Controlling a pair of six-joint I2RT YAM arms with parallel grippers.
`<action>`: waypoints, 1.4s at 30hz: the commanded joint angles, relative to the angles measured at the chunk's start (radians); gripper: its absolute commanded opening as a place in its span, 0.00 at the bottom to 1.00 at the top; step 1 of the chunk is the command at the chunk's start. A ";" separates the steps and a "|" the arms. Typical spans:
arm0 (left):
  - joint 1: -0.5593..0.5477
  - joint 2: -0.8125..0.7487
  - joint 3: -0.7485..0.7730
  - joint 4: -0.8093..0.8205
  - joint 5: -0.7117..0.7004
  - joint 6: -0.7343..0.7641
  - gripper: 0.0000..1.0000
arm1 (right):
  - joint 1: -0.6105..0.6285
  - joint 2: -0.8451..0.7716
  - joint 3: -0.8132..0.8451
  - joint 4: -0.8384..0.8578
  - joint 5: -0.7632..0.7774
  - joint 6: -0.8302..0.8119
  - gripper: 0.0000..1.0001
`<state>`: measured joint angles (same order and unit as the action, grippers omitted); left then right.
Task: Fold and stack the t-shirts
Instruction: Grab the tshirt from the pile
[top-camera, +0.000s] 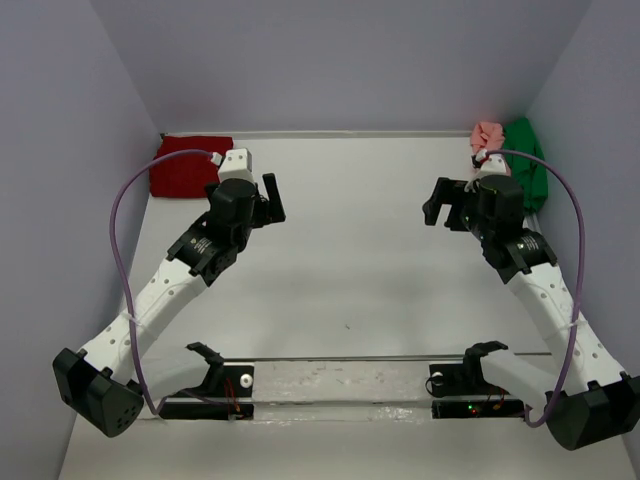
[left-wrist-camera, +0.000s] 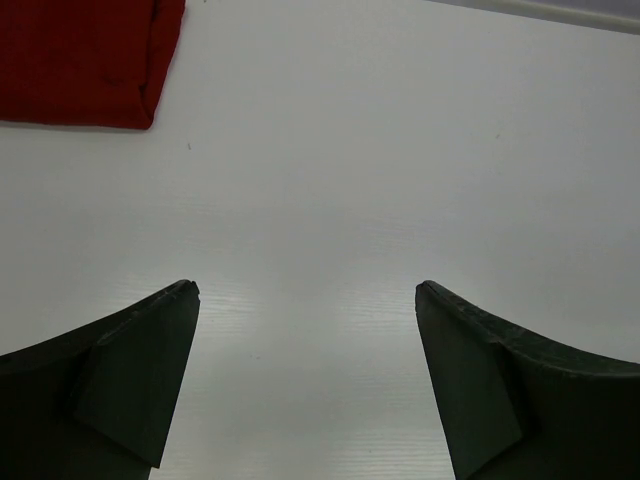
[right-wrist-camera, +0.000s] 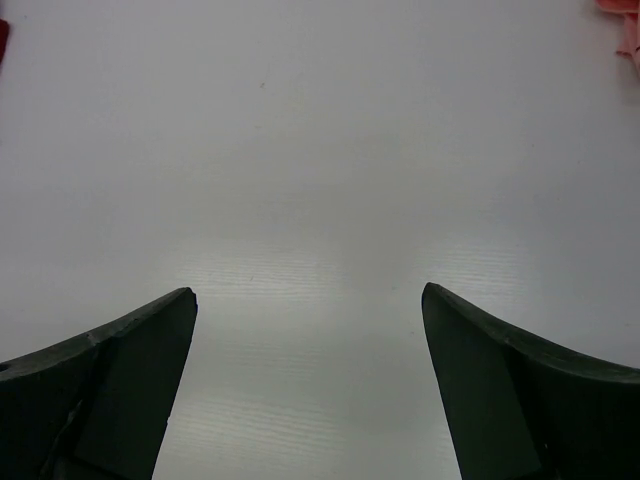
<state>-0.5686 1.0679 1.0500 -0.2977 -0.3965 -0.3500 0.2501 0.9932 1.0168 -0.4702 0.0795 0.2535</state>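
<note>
Top external: the white table (top-camera: 350, 270) was boxed in by pale walls (top-camera: 340, 60). The dark red t-shirt (top-camera: 190, 165) lay folded flat in the far left corner. The green t-shirt (top-camera: 526, 160) sat bunched in the far right corner against the right wall, with the pink t-shirt (top-camera: 487, 138) crumpled just beside it on its left, the two touching. Both arms reached over the table, wrists turned inward toward each other. The left gripper (top-camera: 272, 198) hung near the red shirt but apart from it, with nothing in it. The right gripper (top-camera: 437, 203) hung near the pink and green pile, also apart and carrying nothing. How wide the jaws stood was hard to read from this angle. A purple cable (top-camera: 120, 250) looped along the left arm, and a second one ran along the right arm.

Left wrist: the left gripper (left-wrist-camera: 307, 290) had its jaws spread wide, released, with only bare table (left-wrist-camera: 350, 150) between its two dark fingers (left-wrist-camera: 140, 370). The dark red t-shirt (left-wrist-camera: 80, 60) filled the top left corner, folded with a neat edge, well clear of the fingers.

Right wrist: the right gripper (right-wrist-camera: 308, 292) was likewise spread wide and released, with bare table (right-wrist-camera: 320, 130) between the fingers (right-wrist-camera: 500, 380). A bit of the pink t-shirt (right-wrist-camera: 625, 20) poked in at the top right corner, far from the fingers. A thin sliver of red showed at the top left edge, too small to tell.
</note>
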 joint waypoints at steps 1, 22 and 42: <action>-0.008 -0.026 0.016 0.003 -0.034 -0.009 0.99 | 0.015 -0.025 0.026 -0.008 0.060 -0.007 1.00; -0.154 -0.071 0.007 0.022 -0.327 0.040 0.99 | 0.025 0.031 0.144 -0.071 0.551 0.015 1.00; -0.165 0.007 0.079 -0.158 -0.358 -0.021 0.99 | -0.155 0.344 0.371 -0.044 0.403 -0.054 1.00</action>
<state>-0.7315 1.1217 1.0935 -0.4644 -0.7387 -0.3756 0.2493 1.2427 1.3006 -0.5644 0.6033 0.1619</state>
